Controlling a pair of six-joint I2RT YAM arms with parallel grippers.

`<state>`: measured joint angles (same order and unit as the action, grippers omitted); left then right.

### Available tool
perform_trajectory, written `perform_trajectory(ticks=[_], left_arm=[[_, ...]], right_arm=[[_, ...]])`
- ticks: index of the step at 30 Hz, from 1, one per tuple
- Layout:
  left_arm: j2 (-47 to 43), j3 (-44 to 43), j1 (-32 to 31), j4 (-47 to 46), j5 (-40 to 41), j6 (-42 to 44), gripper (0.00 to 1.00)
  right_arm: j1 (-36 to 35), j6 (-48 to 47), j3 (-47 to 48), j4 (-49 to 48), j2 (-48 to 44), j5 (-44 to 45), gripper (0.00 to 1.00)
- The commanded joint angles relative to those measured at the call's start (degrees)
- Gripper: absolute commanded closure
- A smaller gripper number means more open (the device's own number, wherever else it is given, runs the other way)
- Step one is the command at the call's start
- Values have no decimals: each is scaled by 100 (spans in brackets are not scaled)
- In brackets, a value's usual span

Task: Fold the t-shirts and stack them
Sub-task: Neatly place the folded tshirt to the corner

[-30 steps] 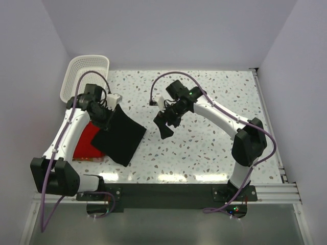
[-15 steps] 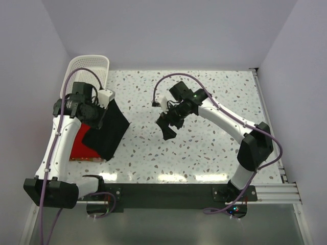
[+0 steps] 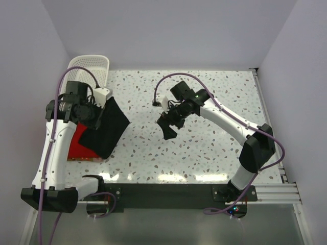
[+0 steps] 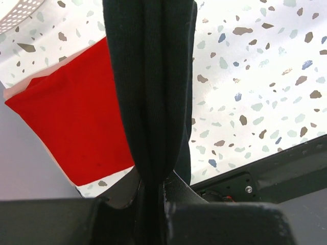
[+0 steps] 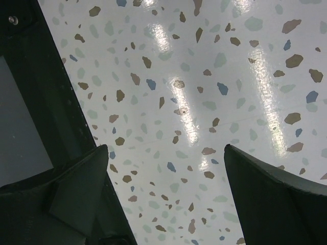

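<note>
My left gripper [image 3: 102,106] is shut on the folded black t-shirt [image 3: 106,130] and holds it up at the table's left side, the cloth hanging down over the red t-shirt [image 3: 77,140]. In the left wrist view the black t-shirt [image 4: 150,87] runs as a thick folded strip out from between my jaws, and the red t-shirt [image 4: 76,117] lies flat on the table to its left. My right gripper [image 3: 167,127] is open and empty above the middle of the table; its view shows only bare speckled tabletop between the fingers [image 5: 76,189].
A white lattice basket [image 3: 87,69] stands at the back left corner, just behind the left arm. The speckled table [image 3: 214,102] is edged by a black rail [image 3: 168,191] at the near side and a metal rail on the right.
My left arm has swung left and back with the black t-shirt, carrying it over the red one. My right gripper has moved slightly toward the right and stayed open.
</note>
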<state>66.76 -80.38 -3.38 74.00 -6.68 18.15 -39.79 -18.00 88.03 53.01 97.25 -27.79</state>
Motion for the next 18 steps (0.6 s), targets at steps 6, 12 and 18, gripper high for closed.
perform_trajectory(ticks=[6, 12, 18], left_arm=[[-155, -329, 170, 106, 87, 4, 100], [3, -356, 338, 36, 439, 22, 100], [135, -356, 566, -131, 659, 48, 100]], right_arm=[[6, 42, 4, -125, -259, 107, 1], [-2, 42, 21, -116, -198, 90, 1], [6, 51, 21, -107, -136, 72, 1]])
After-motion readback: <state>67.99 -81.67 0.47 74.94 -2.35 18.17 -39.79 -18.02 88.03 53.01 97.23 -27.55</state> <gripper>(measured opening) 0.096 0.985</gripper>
